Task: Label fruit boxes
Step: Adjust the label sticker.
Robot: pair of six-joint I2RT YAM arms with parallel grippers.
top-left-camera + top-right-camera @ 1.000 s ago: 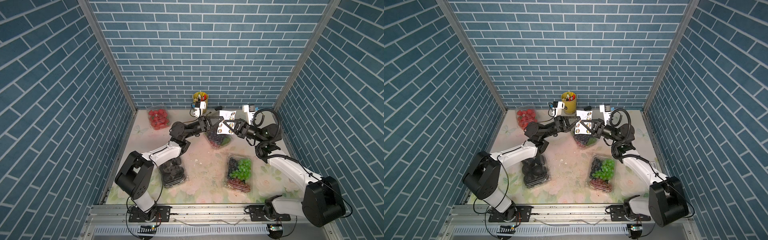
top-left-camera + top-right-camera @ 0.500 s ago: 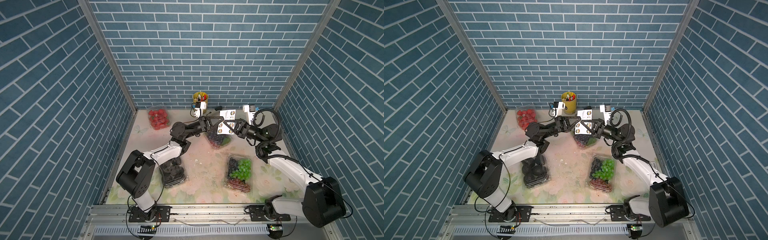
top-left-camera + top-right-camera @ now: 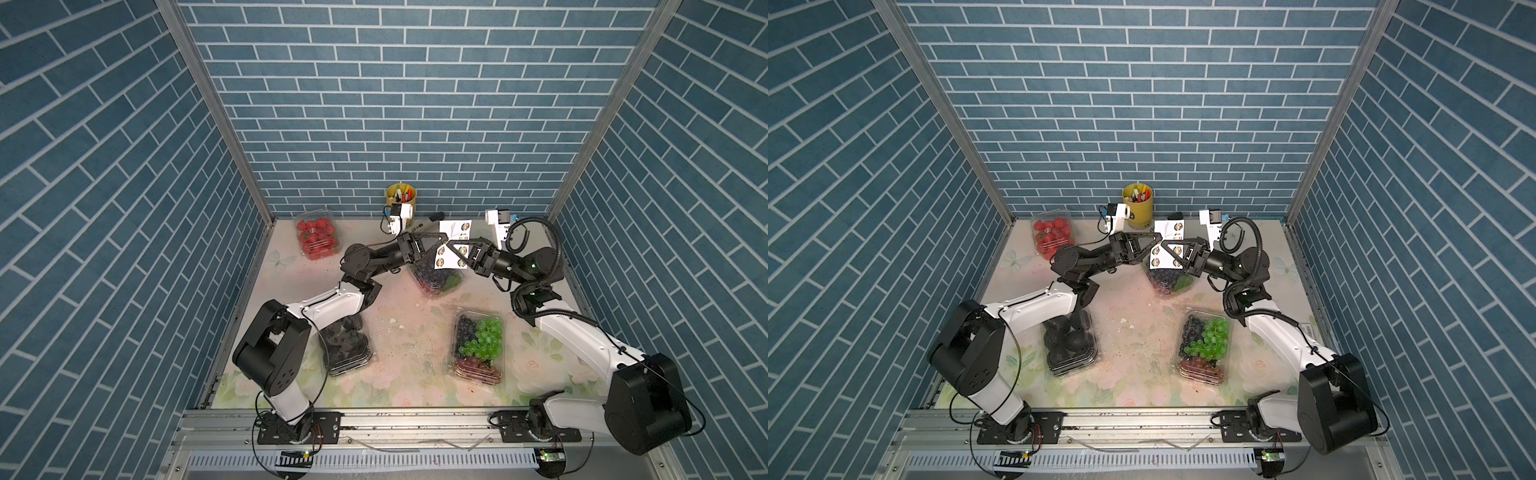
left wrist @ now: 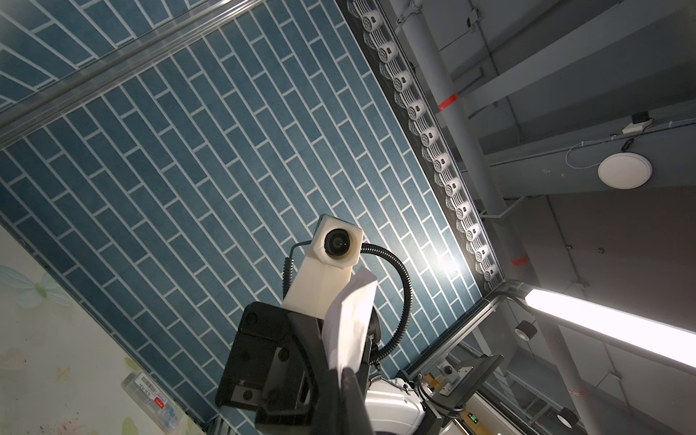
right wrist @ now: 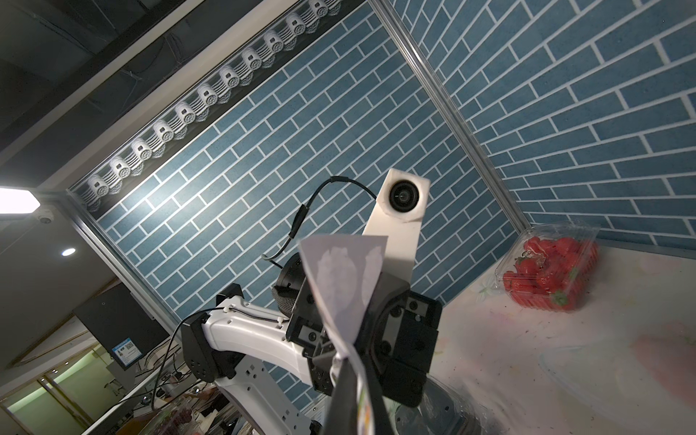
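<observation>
Sticker sheet (image 3: 456, 226) is gripped by closed left pincer (image 3: 444, 239) and closed right pincer (image 3: 452, 243) above the grape box (image 3: 436, 281); none of the fruit boxes (image 3: 478, 349) is seen labelled.

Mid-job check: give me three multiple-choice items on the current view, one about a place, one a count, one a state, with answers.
1. Where is the strawberry box? A. far left corner B. near right corner C. dead centre
2. How many fruit boxes are in view? A. two B. three C. four
3. The sticker sheet is: A. lying flat B. pinched between both tools, raised C. folded inside a box
Answers: 1A, it sits against the back wall, left. 2C, plus dark grape box, black fruit box, mixed grape box. 3B, left tool and right tool are shut on it.
</observation>
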